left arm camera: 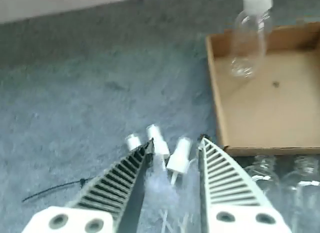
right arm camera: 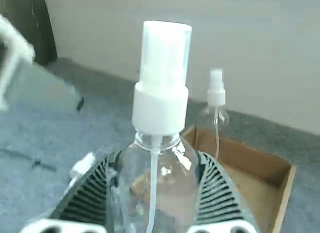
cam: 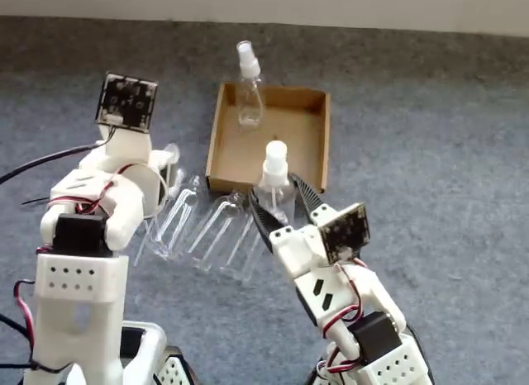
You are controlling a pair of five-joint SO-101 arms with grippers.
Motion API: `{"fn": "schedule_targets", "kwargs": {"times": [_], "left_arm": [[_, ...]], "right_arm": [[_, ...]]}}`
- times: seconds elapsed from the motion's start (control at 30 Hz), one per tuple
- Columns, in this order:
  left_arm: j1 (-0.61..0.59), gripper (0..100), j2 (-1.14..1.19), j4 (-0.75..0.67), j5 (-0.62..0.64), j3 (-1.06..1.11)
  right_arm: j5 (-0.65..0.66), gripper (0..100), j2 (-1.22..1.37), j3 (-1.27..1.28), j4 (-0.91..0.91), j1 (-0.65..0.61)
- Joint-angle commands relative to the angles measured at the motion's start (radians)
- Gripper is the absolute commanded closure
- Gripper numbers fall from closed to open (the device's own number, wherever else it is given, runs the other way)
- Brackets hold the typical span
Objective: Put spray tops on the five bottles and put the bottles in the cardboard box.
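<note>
My right claw (cam: 274,195) is pinching a clear bottle (cam: 275,182) by its body, one finger on each side. The bottle stands upright with a white spray top already on it. In the right wrist view the claw (right arm camera: 155,190) hugs the bottle (right arm camera: 157,163) just under the shoulder. From the high view this bottle sits just in front of the near wall of the cardboard box (cam: 219,137), outside it. Inside the box a second bottle (cam: 248,92) stands upright toward the far left corner, and it also wears a spray top. The left wrist view shows it too (left arm camera: 247,43), against the box wall (left arm camera: 215,93). My left claw (left arm camera: 176,143) is part open and hangs well above the grey tabletop (cam: 413,154), to the left of the box. It grips nothing. Three loose spray tops (left arm camera: 180,160) lie below its tips, and one of them shows in the gap between the fingers. Between the two arms, uncapped bottles (cam: 211,228) lie on their sides in a row on the tabletop, three as far as I can count, with their necks toward the box. A thin black tie (left arm camera: 55,190) lies on the tabletop, off to the side of the left claw.
</note>
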Motion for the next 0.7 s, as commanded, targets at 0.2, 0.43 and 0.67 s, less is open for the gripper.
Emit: {"fn": "schedule_targets", "kwargs": {"times": [0.2, 0.43, 0.67], "left_arm": [[-0.171, 85, -0.007, -0.503, 0.13, 0.443], [-0.17, 85, -0.007, -0.546, 0.13, 0.475], [-0.168, 85, -0.007, -0.549, 0.13, 0.476]], "right_arm": [[-0.008, 99.4, 0.541, -0.213, -0.483, 0.015], [-0.003, 99.4, 1.041, -0.49, -0.654, 0.012], [-0.009, 99.4, 1.357, -0.668, -0.777, 0.016]]}}
